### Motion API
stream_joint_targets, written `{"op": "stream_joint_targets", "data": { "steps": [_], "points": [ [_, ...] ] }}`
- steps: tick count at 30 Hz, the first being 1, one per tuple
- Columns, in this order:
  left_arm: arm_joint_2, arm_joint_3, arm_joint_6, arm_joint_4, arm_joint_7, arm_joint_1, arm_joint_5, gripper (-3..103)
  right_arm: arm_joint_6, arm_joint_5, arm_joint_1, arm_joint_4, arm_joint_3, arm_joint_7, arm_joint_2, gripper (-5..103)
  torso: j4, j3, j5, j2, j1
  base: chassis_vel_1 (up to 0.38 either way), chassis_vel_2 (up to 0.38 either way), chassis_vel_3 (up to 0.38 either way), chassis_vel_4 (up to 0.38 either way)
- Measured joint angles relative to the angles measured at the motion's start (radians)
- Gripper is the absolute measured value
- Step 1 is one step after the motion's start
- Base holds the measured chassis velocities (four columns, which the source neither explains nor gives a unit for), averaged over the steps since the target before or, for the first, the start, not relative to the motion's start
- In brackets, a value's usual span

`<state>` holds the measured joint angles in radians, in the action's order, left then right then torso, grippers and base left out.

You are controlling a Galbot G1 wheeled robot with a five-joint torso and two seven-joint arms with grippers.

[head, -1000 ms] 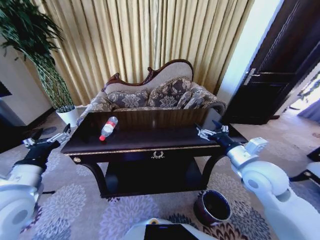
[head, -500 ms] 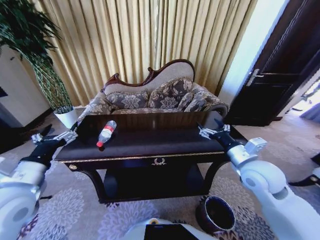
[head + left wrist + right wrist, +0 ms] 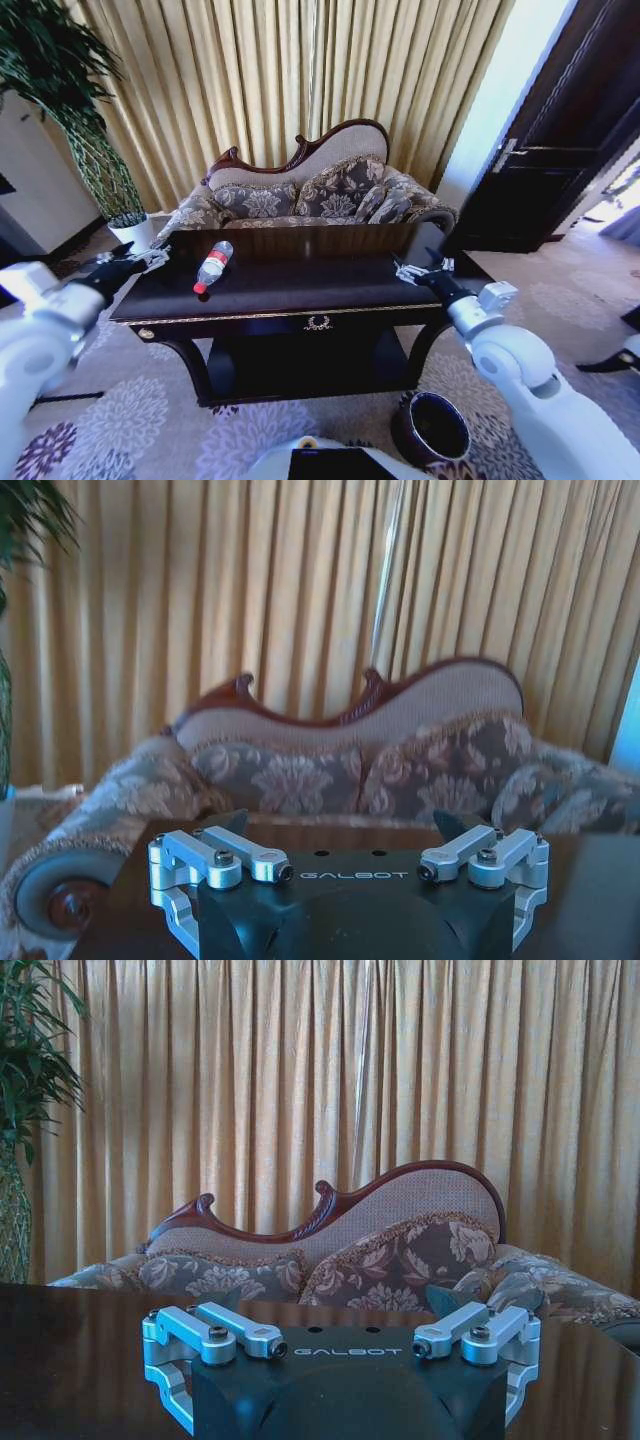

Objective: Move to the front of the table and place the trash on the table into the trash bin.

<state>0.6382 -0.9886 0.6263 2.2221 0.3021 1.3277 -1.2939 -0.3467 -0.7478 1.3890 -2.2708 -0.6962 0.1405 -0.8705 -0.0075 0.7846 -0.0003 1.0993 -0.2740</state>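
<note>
A glossy dark wooden table (image 3: 300,285) fills the middle of the frame. A clear plastic bottle (image 3: 213,265) lies on its left part, long axis slanting, red cap toward the lower left. The left gripper (image 3: 143,257) at the table's left end and the right gripper (image 3: 412,264) at its right end both stand spread wide, empty. A round maroon trash bin (image 3: 436,430) sits at lower right on floral carpet. A patterned sofa (image 3: 310,195) and gold pleated curtains (image 3: 300,80) stand behind.

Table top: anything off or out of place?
One thing: a bottle lies on its side on the table, toward its left end, red cap pointing to the front edge. No spill shows. The bin stands upright on the carpet by the table's right front leg.
</note>
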Motion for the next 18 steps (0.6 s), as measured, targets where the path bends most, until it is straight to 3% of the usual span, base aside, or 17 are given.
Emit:
{"op": "stream_joint_targets", "data": {
  "steps": [2,6,11,18],
  "points": [
    [-0.008,0.013,0.009,-0.007,0.009,-0.015,-0.005,100,0.000,0.000,0.000,0.001,0.000,0.000,0.000,100,0.0000,0.000,0.0000,0.000,0.000,0.000,0.000,0.000,0.000],
    [-0.079,0.170,0.086,-0.079,0.045,-0.166,-0.023,100,0.002,0.008,0.006,0.012,0.001,0.000,0.002,100,0.0001,0.000,0.0003,0.000,0.000,0.000,0.000,0.000,0.000],
    [-0.109,0.295,0.093,-0.115,0.050,-0.259,-0.018,100,0.005,0.012,0.007,0.018,0.002,0.000,0.005,100,0.0001,0.000,0.0001,0.000,0.000,0.000,0.000,0.000,0.000],
    [-0.115,0.394,0.093,-0.145,0.072,-0.328,-0.013,100,0.008,0.013,0.007,0.027,-0.001,0.000,0.008,100,0.0001,0.000,0.0001,0.000,0.000,0.000,0.000,0.000,0.000]
  ]
}}
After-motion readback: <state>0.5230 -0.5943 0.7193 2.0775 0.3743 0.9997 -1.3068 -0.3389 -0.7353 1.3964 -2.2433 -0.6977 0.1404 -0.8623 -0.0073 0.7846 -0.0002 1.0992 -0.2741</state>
